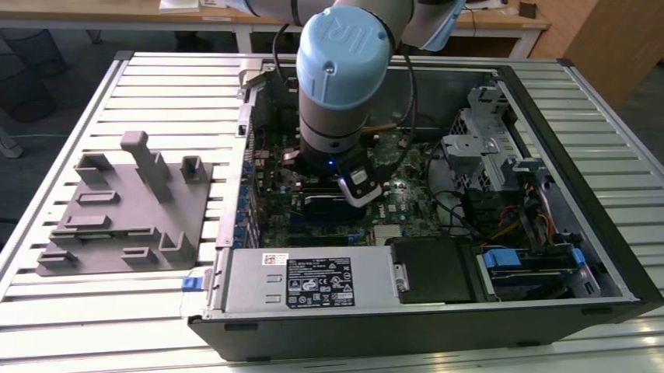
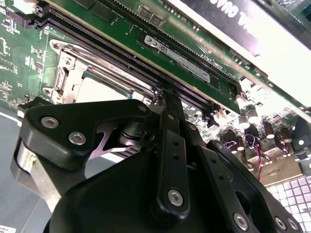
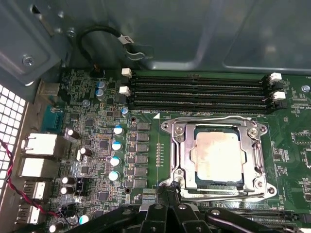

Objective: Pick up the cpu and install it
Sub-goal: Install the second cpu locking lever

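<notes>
Cpu (image 3: 217, 156) sits flat in the socket (image 3: 181, 160), lower right of the first wrist view; fingers (image 3: 167, 190) clenched empty at its edge. Check seating without pressing.

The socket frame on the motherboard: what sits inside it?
The cpu lies inside the socket frame, its silvery top showing. Whatever lies beneath the chip is covered. The gripper hovers at the frame's edge.
</notes>
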Controlling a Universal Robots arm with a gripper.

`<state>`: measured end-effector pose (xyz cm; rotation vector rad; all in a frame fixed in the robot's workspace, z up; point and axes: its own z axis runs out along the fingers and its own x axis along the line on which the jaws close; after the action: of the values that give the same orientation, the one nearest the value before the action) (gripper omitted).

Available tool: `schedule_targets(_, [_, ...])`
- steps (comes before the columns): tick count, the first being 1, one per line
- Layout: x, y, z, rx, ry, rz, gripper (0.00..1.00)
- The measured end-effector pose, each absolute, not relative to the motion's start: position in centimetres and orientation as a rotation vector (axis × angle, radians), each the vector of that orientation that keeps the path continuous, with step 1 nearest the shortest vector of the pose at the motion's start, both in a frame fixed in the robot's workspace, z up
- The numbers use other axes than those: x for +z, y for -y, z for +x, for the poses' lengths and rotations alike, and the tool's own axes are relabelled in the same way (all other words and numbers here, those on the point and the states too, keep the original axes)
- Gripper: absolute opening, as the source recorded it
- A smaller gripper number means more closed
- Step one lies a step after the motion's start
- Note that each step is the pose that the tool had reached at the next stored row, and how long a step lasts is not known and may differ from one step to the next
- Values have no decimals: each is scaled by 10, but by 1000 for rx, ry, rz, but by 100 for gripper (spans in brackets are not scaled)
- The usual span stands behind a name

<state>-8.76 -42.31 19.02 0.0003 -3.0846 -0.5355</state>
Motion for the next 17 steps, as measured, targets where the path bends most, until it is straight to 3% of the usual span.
schedule_targets(17, [189,417,-90,-536,3085,0,11])
